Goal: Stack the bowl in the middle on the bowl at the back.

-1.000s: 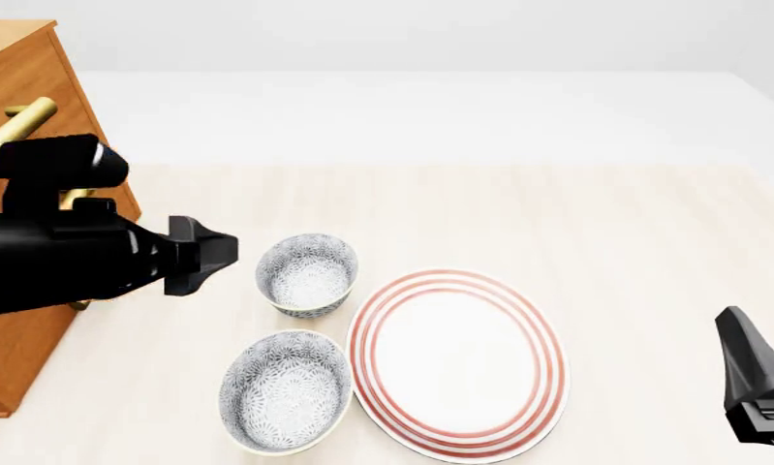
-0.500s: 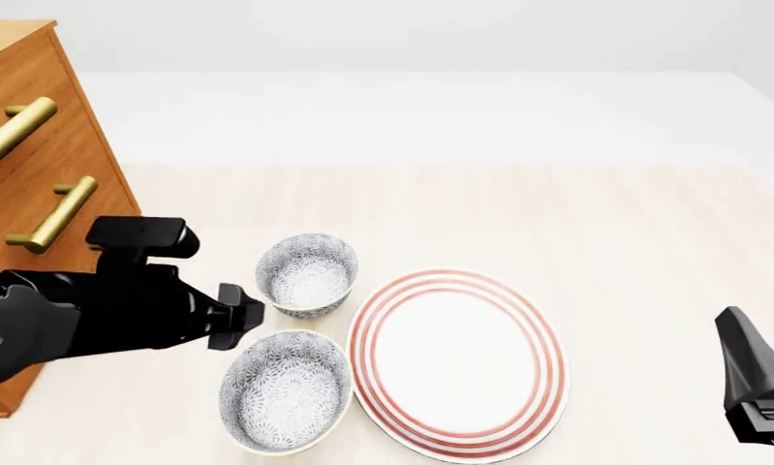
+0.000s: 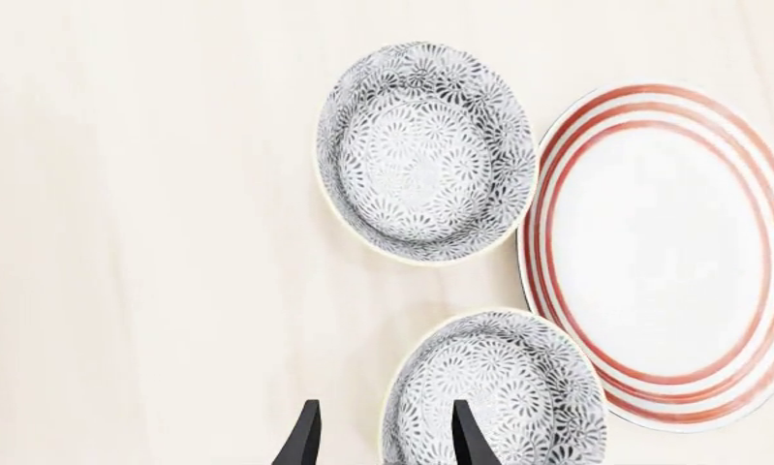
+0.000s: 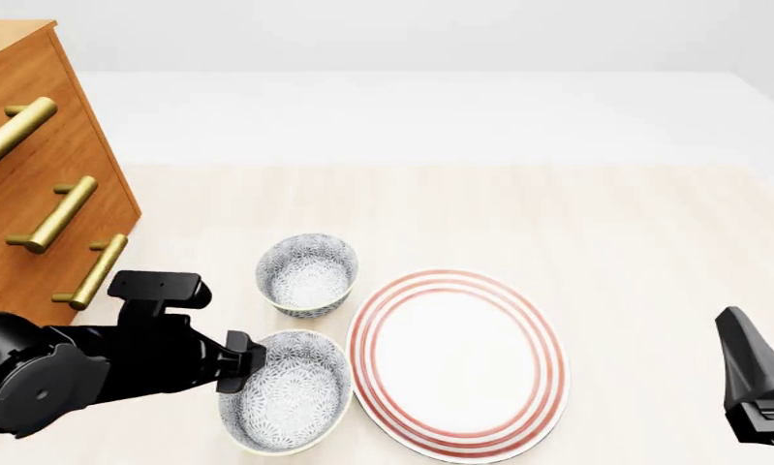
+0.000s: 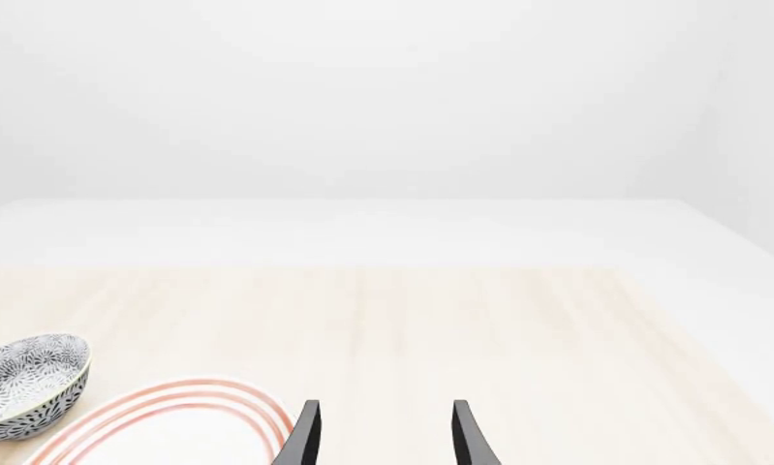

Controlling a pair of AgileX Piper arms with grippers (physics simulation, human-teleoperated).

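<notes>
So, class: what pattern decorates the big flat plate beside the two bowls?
Concentric red rings around the rim of the white plate; clearest in the front view.

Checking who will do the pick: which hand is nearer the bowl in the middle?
Left. The left hand is at the rim of the bowl in the middle; the right hand sits far off, beyond the plate.

Left tool (image 4: pixel 242 360) low, jaws parted, right tool (image 5: pixel 380 436) parted, arm at rest

A wooden drawer cabinet (image 4: pixel 31 184) stands on the pale table (image 4: pixel 619 232).
</notes>
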